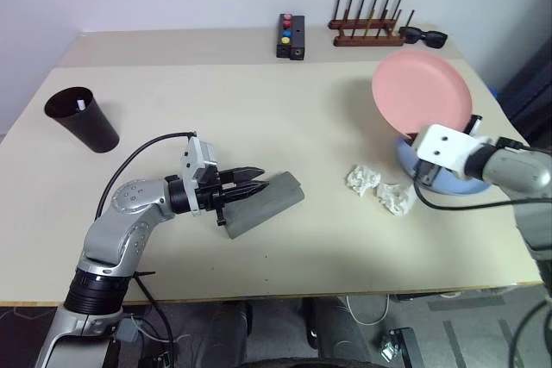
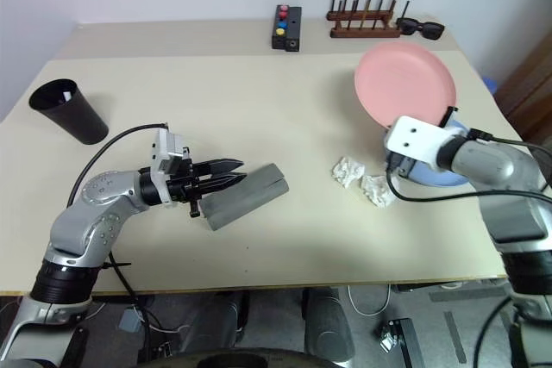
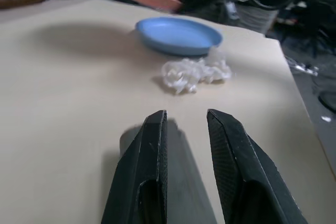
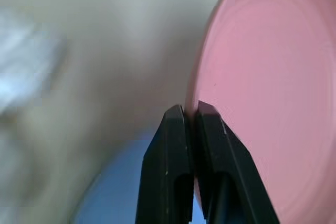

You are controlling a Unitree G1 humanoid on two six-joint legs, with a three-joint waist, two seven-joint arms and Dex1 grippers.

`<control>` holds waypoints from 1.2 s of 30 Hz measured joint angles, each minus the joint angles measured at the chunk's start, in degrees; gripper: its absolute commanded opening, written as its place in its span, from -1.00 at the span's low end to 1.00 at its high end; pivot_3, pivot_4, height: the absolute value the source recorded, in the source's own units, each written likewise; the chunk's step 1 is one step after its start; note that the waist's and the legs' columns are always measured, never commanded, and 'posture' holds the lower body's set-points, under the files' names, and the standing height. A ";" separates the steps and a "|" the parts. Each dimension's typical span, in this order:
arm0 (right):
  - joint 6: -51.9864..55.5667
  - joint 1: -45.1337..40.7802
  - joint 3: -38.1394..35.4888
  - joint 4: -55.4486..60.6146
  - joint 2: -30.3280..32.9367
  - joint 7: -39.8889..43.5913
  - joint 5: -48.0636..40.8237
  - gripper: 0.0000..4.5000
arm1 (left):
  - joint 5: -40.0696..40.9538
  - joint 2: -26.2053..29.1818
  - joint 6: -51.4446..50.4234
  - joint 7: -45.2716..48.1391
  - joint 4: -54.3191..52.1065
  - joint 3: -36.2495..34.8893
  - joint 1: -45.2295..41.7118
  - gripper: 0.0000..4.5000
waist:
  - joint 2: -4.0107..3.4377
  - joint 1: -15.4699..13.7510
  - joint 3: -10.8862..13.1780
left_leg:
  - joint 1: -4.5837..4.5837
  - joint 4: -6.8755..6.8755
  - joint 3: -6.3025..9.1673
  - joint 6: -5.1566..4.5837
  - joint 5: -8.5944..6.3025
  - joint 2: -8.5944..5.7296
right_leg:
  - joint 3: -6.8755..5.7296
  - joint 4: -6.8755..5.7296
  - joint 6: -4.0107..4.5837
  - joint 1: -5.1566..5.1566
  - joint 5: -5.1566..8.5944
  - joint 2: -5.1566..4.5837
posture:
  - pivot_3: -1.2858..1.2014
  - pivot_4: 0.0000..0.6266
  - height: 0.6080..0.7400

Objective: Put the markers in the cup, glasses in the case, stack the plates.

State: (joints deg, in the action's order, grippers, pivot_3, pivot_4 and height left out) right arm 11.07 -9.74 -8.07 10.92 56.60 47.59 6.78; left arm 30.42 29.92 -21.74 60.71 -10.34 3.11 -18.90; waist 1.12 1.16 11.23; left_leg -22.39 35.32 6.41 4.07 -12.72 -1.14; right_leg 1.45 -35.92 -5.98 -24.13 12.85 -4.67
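My right gripper [image 1: 471, 121] is shut on the rim of the salmon pink plate [image 1: 421, 92], holding it tilted in the air over the light blue plate [image 1: 457, 182], which lies on the table. The right wrist view shows the fingers [image 4: 181, 129] pinched on the pink rim. The grey case [image 1: 263, 202] lies closed near the table's front. My left gripper [image 1: 257, 180] hovers level over its near end, fingers a little apart with nothing between them. The dark cup [image 1: 82, 118] stands at the far left, a white marker end [image 1: 81, 104] showing inside. The glasses are at the table's far edge.
Two crumpled white paper wads [image 1: 379, 189] lie between the case and the blue plate. Along the far edge stand a black box with coloured buttons [image 1: 291, 36], a wooden peg rack [image 1: 366, 28] and black sunglasses [image 1: 423, 37].
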 measured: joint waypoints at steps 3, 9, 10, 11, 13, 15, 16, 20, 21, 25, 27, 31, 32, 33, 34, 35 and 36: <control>2.48 6.65 -3.07 2.49 0.76 1.21 -0.94 -0.97 | -0.62 -0.94 1.12 1.90 2.11 2.15 -1.93 -0.48 | -0.01 -0.02 -0.01 | 0.01 0.03 -0.01 0.00 0.00 0.01 | 0.00 -0.01 0.00 0.01 0.00 0.00 | 0.03 -0.52 1.00; 3.55 9.26 -4.14 1.94 -0.58 -1.29 -1.36 -0.17 | -3.32 -1.91 2.93 3.19 4.37 5.06 -2.44 -0.48 | -0.02 -0.20 -0.01 | 0.00 0.06 -0.06 0.00 0.00 0.00 | 0.04 0.00 0.01 0.01 0.01 0.00 | 0.03 -0.52 1.00; 3.51 9.27 -4.14 1.73 -0.61 -1.48 -1.35 0.03 | -3.57 -1.90 2.99 3.15 4.37 5.07 -2.44 -0.48 | -0.01 -0.24 -0.01 | -0.01 0.06 -0.06 0.00 0.00 0.00 | 0.04 0.00 0.01 0.01 0.00 0.00 | 0.03 -0.52 1.00; 3.17 9.20 -4.12 1.20 -0.59 -1.90 -1.17 0.27 | -3.69 -1.89 3.05 2.92 4.33 5.04 -2.28 -0.48 | -0.02 -0.30 -0.01 | -0.01 0.07 -0.06 0.00 0.00 0.00 | 0.04 0.01 0.01 0.01 0.01 -0.01 | 0.03 -0.52 1.00; 2.33 9.00 -4.07 0.26 -0.53 -2.66 -0.59 0.71 | -3.79 -1.88 3.06 2.57 4.29 5.01 -1.45 -0.48 | -0.02 -0.31 -0.01 | -0.01 0.07 -0.06 0.00 0.00 0.00 | 0.04 0.02 0.00 0.02 0.01 -0.01 | 0.03 -0.52 1.00; 1.97 8.16 -4.07 -0.23 -0.48 -2.74 -0.71 0.94 | -4.00 -1.85 3.06 2.08 4.25 4.98 -0.70 -0.48 | -0.02 -0.26 -0.01 | -0.01 0.07 -0.06 0.00 0.00 0.00 | 0.04 0.02 -0.01 0.01 0.01 -0.01 | 0.03 -0.52 1.00; 2.04 6.85 -4.08 -0.20 -0.62 -2.48 -1.79 0.94 | -4.09 -1.82 3.10 1.54 4.17 4.85 -0.25 -0.48 | -0.02 -0.13 -0.01 | 0.00 0.07 -0.06 0.00 0.00 0.00 | 0.04 0.01 -0.02 0.01 0.02 -0.01 | 0.03 -0.52 1.00; 4.00 3.07 -4.65 1.76 -2.56 -0.81 -8.24 0.94 | -4.38 -1.79 3.28 0.18 4.11 4.38 0.36 -0.48 | -0.01 -0.26 0.00 | -0.01 0.06 -0.02 0.00 0.00 0.01 | 0.03 0.01 -0.03 0.02 0.03 0.00 | 0.03 -0.52 1.00; 5.40 2.56 -4.83 2.70 -3.50 -0.14 -10.62 0.94 | -4.47 -1.72 3.39 -0.07 4.08 4.18 0.42 -0.48 | -0.01 -0.33 0.00 | -0.02 0.06 -0.02 0.00 0.00 0.01 | 0.03 0.03 -0.03 0.03 0.02 0.00 | 0.03 -0.52 1.00; 11.39 2.08 -4.28 6.65 -7.88 1.28 -18.47 0.94 | -4.84 -1.32 3.63 -1.03 4.07 3.87 0.76 -0.48 | 0.02 -0.44 0.00 | -0.03 0.06 0.02 0.00 0.00 0.00 | 0.02 0.05 0.01 0.05 0.00 0.00 | 0.03 -0.52 1.00; 13.34 2.09 -0.79 8.03 -10.68 0.89 -19.48 0.94 | -4.84 -1.33 3.63 -1.18 3.86 3.88 0.82 -0.48 | 0.02 -0.41 0.00 | -0.02 0.07 0.01 0.00 0.00 0.00 | 0.02 0.05 0.00 0.06 0.00 0.00 | 0.03 -0.52 1.00; 13.98 1.40 5.65 5.69 -13.73 -2.23 -16.75 0.94 | -4.79 -1.32 3.62 -1.69 3.02 3.83 1.09 -0.48 | 0.00 -0.32 0.00 | -0.01 0.07 0.01 0.00 0.00 0.00 | 0.02 0.05 0.01 0.06 0.00 0.00 | 0.03 -0.52 1.00; 13.75 0.87 6.65 4.38 -14.29 -3.31 -15.54 0.94 | -4.75 -1.32 3.60 -1.82 2.80 3.81 1.26 -0.48 | 0.00 -0.34 0.00 | -0.01 0.07 0.01 0.00 0.00 0.00 | 0.02 0.05 0.01 0.06 0.00 0.00 | 0.03 -0.52 1.00; 13.55 0.23 7.70 2.93 -14.68 -4.49 -14.15 0.94 | -4.72 -1.31 3.56 -1.97 2.65 3.80 1.39 -0.48 | 0.00 -0.33 0.00 | -0.01 0.07 0.01 0.00 0.00 0.00 | 0.02 0.05 0.02 0.06 0.00 0.00 | 0.03 -0.52 1.00; 13.40 -0.59 8.57 1.28 -15.03 -5.74 -12.67 0.94 | -4.70 -1.30 3.52 -2.16 2.35 3.78 1.55 -0.48 | 0.00 -0.34 0.00 | -0.01 0.07 0.01 0.00 0.00 0.00 | 0.02 0.05 0.02 0.05 0.00 0.00 | 0.03 -0.52 1.00; 13.32 -0.98 9.10 0.51 -15.04 -6.39 -11.84 0.94 | -4.68 -1.30 3.51 -2.22 2.07 3.75 1.71 -0.48 | 0.00 -0.35 0.00 | -0.01 0.06 0.01 0.00 0.00 0.00 | 0.02 0.04 0.02 0.05 0.00 0.00 | 0.03 -0.52 1.00; 13.16 -1.47 9.60 -0.23 -15.03 -6.96 -11.06 0.84 | -4.66 -1.30 3.47 -2.29 1.72 3.65 1.97 -0.48 | 0.00 -0.36 0.00 | -0.01 0.06 0.01 0.00 0.00 0.00 | 0.02 0.05 0.02 0.05 0.00 0.00 | 0.03 -0.52 1.00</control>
State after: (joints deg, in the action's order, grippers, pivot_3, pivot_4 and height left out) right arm 24.23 -11.21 1.53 10.69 41.56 40.63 -4.28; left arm 25.76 28.63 -18.27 58.42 -8.62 6.77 -16.93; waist 1.12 0.80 11.23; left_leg -22.41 35.38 6.42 4.06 -12.72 -1.14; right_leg 1.47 -35.87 -5.96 -24.09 12.84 -4.67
